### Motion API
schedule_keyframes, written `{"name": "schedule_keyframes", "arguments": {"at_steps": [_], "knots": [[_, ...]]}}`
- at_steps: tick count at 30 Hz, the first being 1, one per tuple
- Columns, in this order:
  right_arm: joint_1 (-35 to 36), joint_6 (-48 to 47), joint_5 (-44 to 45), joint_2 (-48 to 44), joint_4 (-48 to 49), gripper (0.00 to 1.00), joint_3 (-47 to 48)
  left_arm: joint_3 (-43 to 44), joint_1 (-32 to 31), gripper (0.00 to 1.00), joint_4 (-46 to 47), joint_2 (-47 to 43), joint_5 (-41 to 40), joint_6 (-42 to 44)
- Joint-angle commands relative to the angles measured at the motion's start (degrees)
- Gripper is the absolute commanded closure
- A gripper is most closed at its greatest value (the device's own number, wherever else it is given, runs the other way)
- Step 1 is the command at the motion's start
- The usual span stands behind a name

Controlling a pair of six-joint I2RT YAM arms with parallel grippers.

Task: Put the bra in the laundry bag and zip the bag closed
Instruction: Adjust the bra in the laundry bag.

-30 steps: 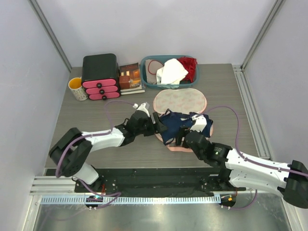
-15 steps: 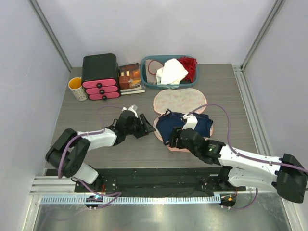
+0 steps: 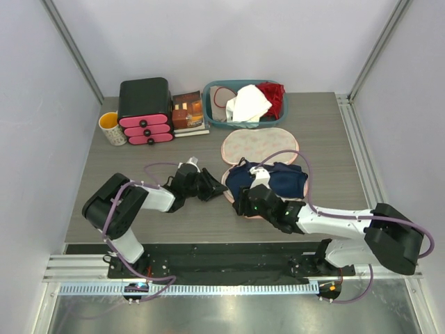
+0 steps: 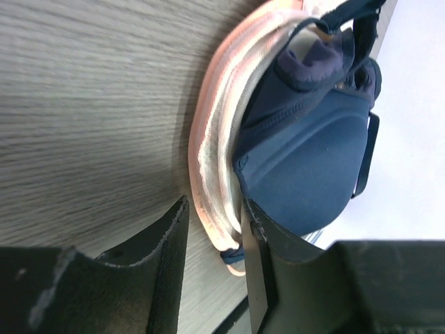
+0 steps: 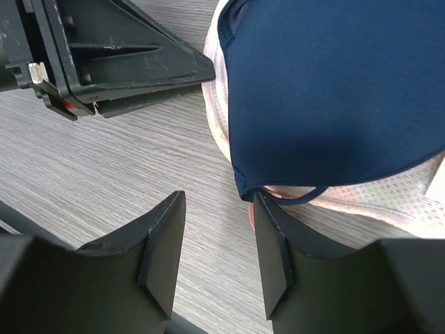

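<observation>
Lying on pink-rimmed floral laundry bag (image 3: pixel 259 146): padded navy bra (image 3: pixel 268 182); left hand (image 4: pixel 215 207), right hand (image 5: pixel 220 197) half open, empty.

The left arm (image 3: pixel 142 200) is stretched low and flat toward the right, and the left gripper (image 3: pixel 213 188) is turned on its side, jaws parted by a narrow gap. The right arm (image 3: pixel 327 221) is laid low toward the left. The right gripper (image 3: pixel 241 204) is pointed at its partner, tips nearly met, jaws likewise apart.
</observation>
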Motion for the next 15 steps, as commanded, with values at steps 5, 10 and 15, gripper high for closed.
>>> {"name": "schedule_keyframes", "arguments": {"at_steps": [5, 10, 15], "knots": [[-0.13, -0.02, 0.96, 3.35, 4.78, 0.52, 1.44, 1.34, -0.1, 0.71, 2.47, 2.28, -1.89, -1.44], [-0.13, -0.02, 1.92, 5.64, 5.92, 0.55, 1.18, 1.69, -0.19, 0.88, 3.0, 2.81, -1.45, -0.39], [-0.13, -0.02, 3.15, 6.43, 9.0, 0.6, -0.05, 1.96, -1.33, 1.0, 3.18, 1.75, -1.27, 0.58]]}}
